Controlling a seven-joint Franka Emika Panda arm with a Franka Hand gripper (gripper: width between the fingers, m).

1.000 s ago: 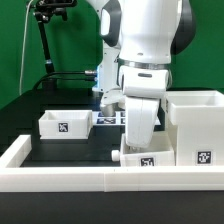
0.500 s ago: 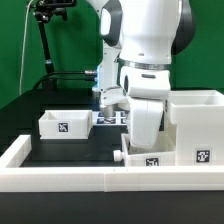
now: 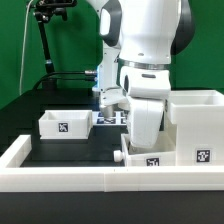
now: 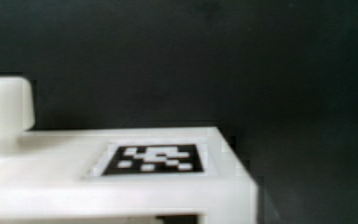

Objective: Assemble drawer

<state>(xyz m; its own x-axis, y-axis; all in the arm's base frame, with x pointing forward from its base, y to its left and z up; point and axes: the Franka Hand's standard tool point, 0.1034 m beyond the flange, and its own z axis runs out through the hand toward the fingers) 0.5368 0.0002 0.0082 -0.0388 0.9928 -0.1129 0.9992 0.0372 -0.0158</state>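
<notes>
From where I stand, the arm is bent low over the near tray (image 3: 146,160), which sits on the counter (image 3: 60,150) just behind the border wall (image 3: 100,181) and right beside the tall housing (image 3: 196,125). The arm's own bulk hides the hand (image 3: 140,147), and the wrist view shows no fingers, only the tray's tagged wall (image 4: 158,160) and its knob (image 4: 2,108). So I cannot tell whether it is open or has closed on anything. The second tray (image 3: 65,123) waits well apart, toward the exterior view's left, near the marker board (image 3: 113,117).

I judge the step in hand to be the insertion of the near tray into the housing. It needs a firm pinch on the wall. The tray has to be kept level on the counter and lined up squarely with the housing, so it slides in without catching.
</notes>
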